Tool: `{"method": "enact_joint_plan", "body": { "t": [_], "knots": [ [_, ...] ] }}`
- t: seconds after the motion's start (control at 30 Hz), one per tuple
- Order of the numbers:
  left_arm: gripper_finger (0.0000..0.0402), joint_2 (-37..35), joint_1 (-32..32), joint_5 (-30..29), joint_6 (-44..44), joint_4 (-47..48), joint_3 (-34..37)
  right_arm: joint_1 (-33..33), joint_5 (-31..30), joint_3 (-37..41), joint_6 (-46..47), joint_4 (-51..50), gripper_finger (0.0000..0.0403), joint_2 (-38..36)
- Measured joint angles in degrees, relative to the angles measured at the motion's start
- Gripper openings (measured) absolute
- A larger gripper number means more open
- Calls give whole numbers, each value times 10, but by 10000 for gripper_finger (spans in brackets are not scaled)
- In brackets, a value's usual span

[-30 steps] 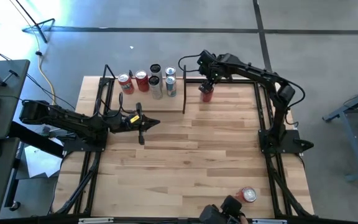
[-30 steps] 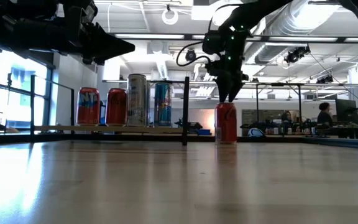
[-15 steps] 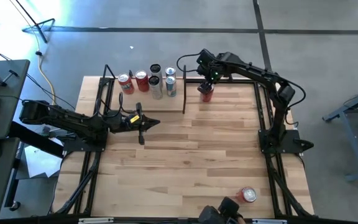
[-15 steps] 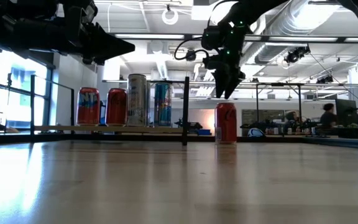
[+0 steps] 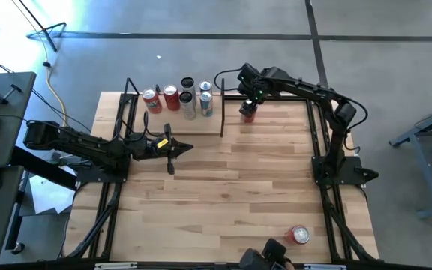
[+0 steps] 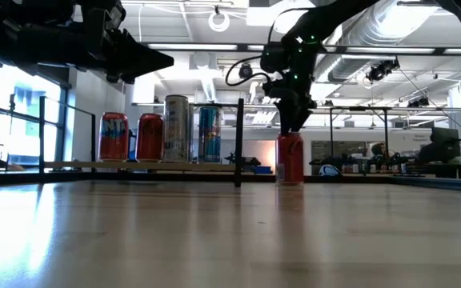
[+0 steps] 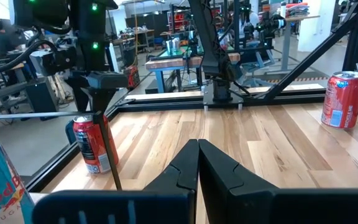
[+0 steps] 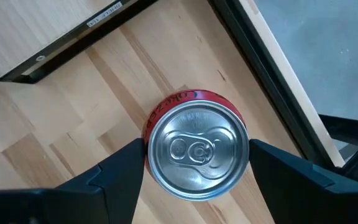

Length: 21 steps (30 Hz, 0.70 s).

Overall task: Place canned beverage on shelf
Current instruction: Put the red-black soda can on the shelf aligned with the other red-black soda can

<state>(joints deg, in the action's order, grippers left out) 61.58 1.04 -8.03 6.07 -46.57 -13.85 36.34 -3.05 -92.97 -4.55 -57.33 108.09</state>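
A red can stands upright on the tabletop at the far side, just right of the shelf's end panel. It also shows in the high view and the low view. My right gripper is open and points down over it, one finger on each side of the can's top. The pale wood shelf holds several upright cans. My left gripper is shut and empty, above the table in front of the shelf. My right gripper comes at the red can from above, pointing down. Its fingers stand close on either side of the top rim. I cannot tell whether they touch it. The can stands upright on the table.
Another red can stands near the table's near right edge and shows in the left wrist view. Black frame rails run along the table's left and right sides. Bare planks lie between the arms.
My right gripper rose a little above the red can and tipped, then came back down to the can's top, ending slightly nearer the shelf's end panel. The can has stayed in place.
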Motion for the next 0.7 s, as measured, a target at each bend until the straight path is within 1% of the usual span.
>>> {"method": "enact_joint_plan", "body": {
  "t": [0.13,0.33,0.53,0.7],
  "knots": [
    [3,0,0,0,0,0,0,0,3,0,0,2,268,0],
    [3,0,0,0,0,0,0,0,12,-1,33,2,259,7],
    [3,0,0,0,0,0,0,0,18,-2,88,-4,232,18],
    [3,0,0,0,0,0,0,-3,28,0,154,-26,230,-2]
  ]
}}
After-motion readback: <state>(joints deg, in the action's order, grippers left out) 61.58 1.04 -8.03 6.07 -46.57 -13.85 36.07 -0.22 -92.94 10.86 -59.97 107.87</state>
